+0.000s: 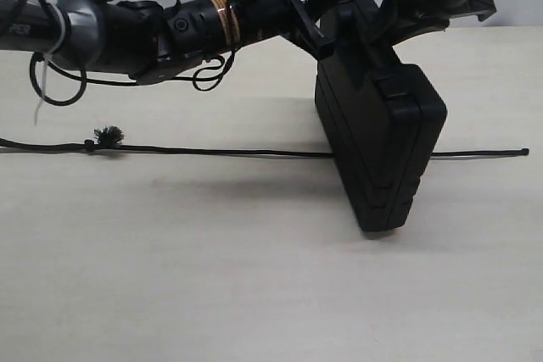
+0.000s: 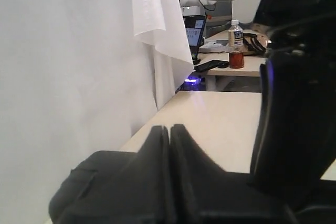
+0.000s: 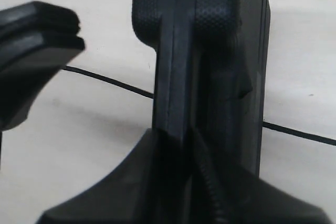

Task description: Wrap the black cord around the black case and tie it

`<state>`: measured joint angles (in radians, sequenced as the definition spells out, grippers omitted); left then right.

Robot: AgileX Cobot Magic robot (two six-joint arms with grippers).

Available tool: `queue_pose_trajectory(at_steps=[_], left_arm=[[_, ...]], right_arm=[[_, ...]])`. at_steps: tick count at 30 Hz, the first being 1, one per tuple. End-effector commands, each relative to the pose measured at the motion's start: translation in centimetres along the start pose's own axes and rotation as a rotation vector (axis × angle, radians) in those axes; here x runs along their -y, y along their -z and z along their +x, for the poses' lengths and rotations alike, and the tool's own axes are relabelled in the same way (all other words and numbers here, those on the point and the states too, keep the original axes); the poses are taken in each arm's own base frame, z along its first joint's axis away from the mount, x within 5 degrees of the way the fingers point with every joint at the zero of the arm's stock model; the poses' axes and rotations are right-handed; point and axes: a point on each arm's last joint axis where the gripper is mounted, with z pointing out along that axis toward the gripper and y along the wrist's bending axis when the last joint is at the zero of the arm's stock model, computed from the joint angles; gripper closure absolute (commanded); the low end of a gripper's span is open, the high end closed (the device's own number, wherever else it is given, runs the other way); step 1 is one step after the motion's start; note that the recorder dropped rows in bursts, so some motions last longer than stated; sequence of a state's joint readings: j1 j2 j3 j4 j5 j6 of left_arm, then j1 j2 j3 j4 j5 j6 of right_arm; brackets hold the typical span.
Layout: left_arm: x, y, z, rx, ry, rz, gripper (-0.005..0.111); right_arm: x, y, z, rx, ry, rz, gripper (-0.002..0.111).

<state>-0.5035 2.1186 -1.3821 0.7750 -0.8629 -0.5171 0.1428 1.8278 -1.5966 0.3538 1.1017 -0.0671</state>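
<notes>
Pre-wrap: black case (image 1: 382,125) upright across black cord (image 1: 212,153); right fingers (image 3: 131,182) clamp case, left fingers (image 2: 147,182) together. Next: grab cord end.

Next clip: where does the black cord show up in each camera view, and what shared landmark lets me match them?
Exterior view: the black cord lies straight across the table, passing the foot of the black case.
Left wrist view: not visible.
Right wrist view: the cord emerges on both sides of the case.
Shared landmark: the case, in the exterior and right wrist views.
</notes>
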Motion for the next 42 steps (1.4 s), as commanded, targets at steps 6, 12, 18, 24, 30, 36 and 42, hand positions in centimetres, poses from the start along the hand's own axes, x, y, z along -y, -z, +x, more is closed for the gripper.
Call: queue_pose_trajectory(at_steps=[6,12,18,24,30,36,42], left_arm=[[-0.9,-0.6,1.7,-0.180,-0.082,-0.094,0.107],[1.0,-1.0,4.2,-0.160,-0.123,0.111,0.107],[1.1,-1.1,3.7,-0.111,-0.101,0.116,0.107],[1.3,-1.2,3.7,-0.112,-0.072,0.119,0.107],[2.2,-1.6,3.8,-0.130,-0.075,0.131,0.107],[2.1,-1.7,4.8,-0.247,-0.098,0.080,0.107],[2.2,-1.7,5.0,-0.258,-0.106,0.088,0.107]], right_arm=[[3.8,-3.7,0.9,-0.154,0.076,0.196,0.104],[4.0,-4.3,0.9,-0.169,0.072,0.197,0.104],[4.1,-5.1,1.0,-0.190,0.076,0.195,0.104],[4.0,-4.8,1.0,-0.186,0.089,0.197,0.104],[3.3,-2.6,0.3,-0.071,0.105,0.197,0.104],[2.6,-1.5,0.3,-0.037,0.139,0.160,0.073],[1.7,0.1,-0.7,0.031,0.161,0.134,0.066]])
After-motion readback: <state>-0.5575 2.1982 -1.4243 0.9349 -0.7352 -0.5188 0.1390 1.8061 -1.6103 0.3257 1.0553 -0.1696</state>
